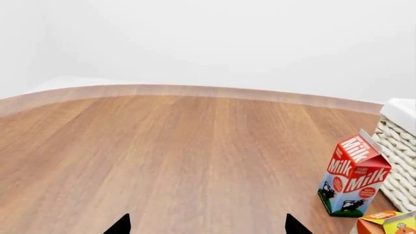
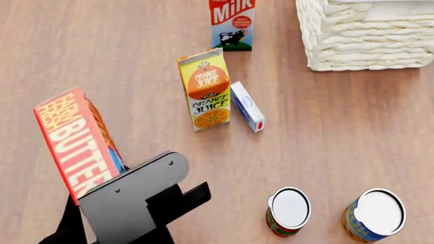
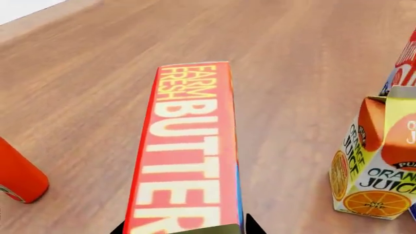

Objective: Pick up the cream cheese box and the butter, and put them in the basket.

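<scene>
A red butter (image 2: 73, 140) box is lifted at the left of the head view, tilted, pinched at its lower end by a pincer (image 2: 101, 195) whose dark arm and grey plate fill the lower left corner. The right wrist view shows it is the right pincer (image 3: 185, 229) clamped on that box, whose long face reading "FARM FRESH BUTTER" (image 3: 188, 151) runs away from the camera over the wooden bench (image 3: 97, 73).

The cream cheese box (image 2: 247, 107), small and white with a blue side and a red dot on its near end, lies flat on the bench (image 2: 339, 132), just beside the upright orange juice carton (image 2: 204, 89) on that carton's right. Behind both stands a milk carton (image 2: 233, 23). The wicker basket (image 2: 366, 43) sits at the far right corner of the head view, apart from the cartons.

Two cans with white lids, one red-sided (image 2: 288, 211) and one blue-sided (image 2: 374, 214), stand near the front edge at the right.

In the left wrist view the left pincer (image 1: 208, 225) shows only two dark fingertips (image 1: 120, 225), set wide apart with nothing between them, over bare bench (image 1: 162, 156). The milk carton (image 1: 352, 180) stands against the basket's woven wall (image 1: 398, 161), with a corner of the juice carton (image 1: 387, 223) nearer the camera. The right wrist view also catches the juice carton (image 3: 380, 161) and a red can (image 3: 19, 178).
</scene>
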{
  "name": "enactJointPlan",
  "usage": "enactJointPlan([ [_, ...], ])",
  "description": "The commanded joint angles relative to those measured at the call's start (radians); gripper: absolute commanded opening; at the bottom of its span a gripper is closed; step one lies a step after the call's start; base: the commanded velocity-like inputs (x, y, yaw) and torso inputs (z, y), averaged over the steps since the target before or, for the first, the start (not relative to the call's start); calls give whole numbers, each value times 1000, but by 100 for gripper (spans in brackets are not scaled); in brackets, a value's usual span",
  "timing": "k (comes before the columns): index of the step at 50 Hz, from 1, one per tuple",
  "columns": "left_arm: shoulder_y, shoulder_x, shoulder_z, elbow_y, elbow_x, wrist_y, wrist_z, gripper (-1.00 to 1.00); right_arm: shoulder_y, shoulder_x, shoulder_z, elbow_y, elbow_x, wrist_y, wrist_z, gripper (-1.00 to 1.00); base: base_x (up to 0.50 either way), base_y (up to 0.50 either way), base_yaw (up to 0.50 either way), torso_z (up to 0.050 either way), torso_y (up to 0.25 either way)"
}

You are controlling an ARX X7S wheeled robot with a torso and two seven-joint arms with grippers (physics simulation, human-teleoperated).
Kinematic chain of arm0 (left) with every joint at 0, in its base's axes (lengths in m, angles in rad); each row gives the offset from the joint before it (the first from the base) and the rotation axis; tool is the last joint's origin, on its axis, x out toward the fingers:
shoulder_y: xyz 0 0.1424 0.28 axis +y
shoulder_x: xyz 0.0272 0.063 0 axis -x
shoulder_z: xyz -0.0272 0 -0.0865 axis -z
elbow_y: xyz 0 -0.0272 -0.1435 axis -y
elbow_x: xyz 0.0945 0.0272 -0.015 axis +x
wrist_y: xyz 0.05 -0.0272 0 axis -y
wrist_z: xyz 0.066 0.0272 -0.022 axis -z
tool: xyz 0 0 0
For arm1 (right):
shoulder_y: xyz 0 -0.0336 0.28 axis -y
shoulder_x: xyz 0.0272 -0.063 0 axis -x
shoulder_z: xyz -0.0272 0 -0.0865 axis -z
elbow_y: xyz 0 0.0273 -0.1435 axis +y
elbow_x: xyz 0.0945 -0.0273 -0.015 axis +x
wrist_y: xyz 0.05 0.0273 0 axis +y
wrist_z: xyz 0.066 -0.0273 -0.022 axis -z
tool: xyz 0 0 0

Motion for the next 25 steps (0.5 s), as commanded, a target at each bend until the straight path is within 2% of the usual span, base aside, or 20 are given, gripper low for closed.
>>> enactJointPlan([
  [1, 2, -10, -1, 5, -18, 10, -14, 100, 81, 2, 77, -122, 60, 76, 58, -100, 0, 0, 0, 0, 0],
  [14, 6, -15, -3, 4, -18, 18, -11, 100, 184, 35, 182, -154, 159, 144, 113, -100, 0, 0, 0, 0, 0],
  [25, 11, -14, -4, 3, -11, 24, -1, 100, 311, 23, 280, -219, 354, 253, 251, -100, 0, 0, 0, 0, 1],
])
